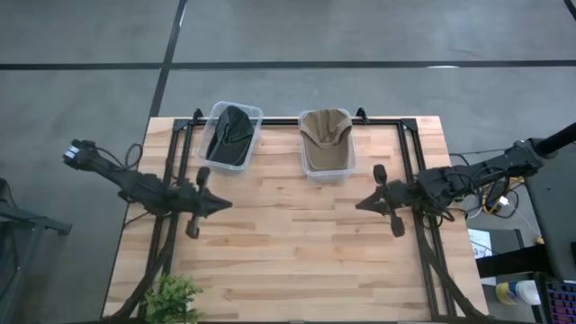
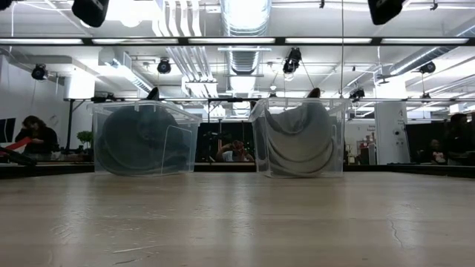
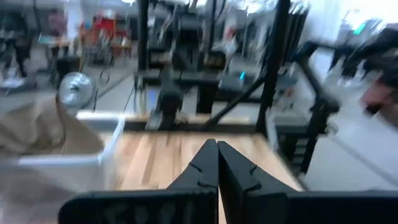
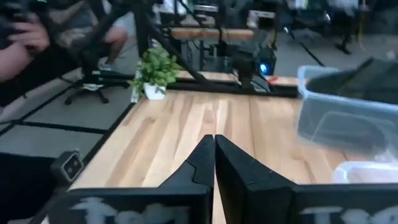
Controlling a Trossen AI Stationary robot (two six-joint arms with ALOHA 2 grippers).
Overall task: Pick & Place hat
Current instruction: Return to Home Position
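Observation:
A dark hat (image 1: 230,135) lies in a clear plastic bin (image 1: 254,115) at the table's far edge, left of centre. A tan cap (image 1: 326,137) fills a second clear bin (image 1: 351,166) beside it on the right. Both bins stand on the tabletop in the low view, dark hat (image 2: 141,141) left, tan cap (image 2: 300,141) right. My left gripper (image 1: 225,204) hovers above the table's left half, shut and empty (image 3: 217,163). My right gripper (image 1: 362,204) hovers over the right half, also shut and empty (image 4: 214,155).
A small potted plant (image 1: 171,297) stands at the near left corner of the wooden table (image 1: 297,261). Black frame rails (image 1: 175,148) run along both sides. Bare tabletop lies between the two grippers and toward the near edge. People sit in the room beyond.

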